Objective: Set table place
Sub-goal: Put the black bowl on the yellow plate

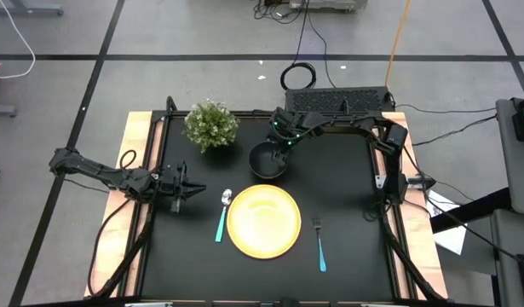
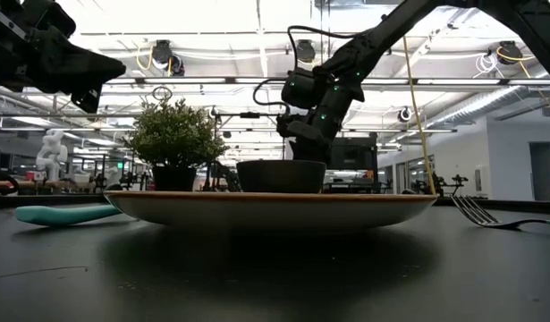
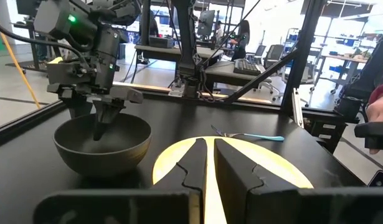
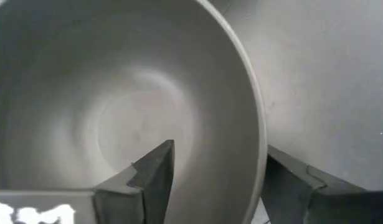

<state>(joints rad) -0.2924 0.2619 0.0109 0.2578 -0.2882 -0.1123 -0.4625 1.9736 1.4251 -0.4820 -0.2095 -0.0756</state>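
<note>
While the right tool [image 4: 216, 171] sits over the bowl's [image 1: 268, 160] rim, squeeze slowly.
Its fingers are apart, one inside, one outside, holding nothing yet. Bowl stands on the desk [image 1: 347, 247] behind the yellow plate [image 1: 263, 221]. Left tool [image 1: 192, 191] waits closed, empty, beside the spoon [image 1: 222, 215].

So my overhead cam looks straight down on the whole table [image 1: 347, 222]. The low one sits right at tabletop height, facing across the plate [image 2: 275, 210] into the room. My left wrist cam looks over the plate toward the bowl [image 3: 103, 146]; my right wrist cam is jammed right up against that same bowl, staring inside. All four share the bowl.
</note>
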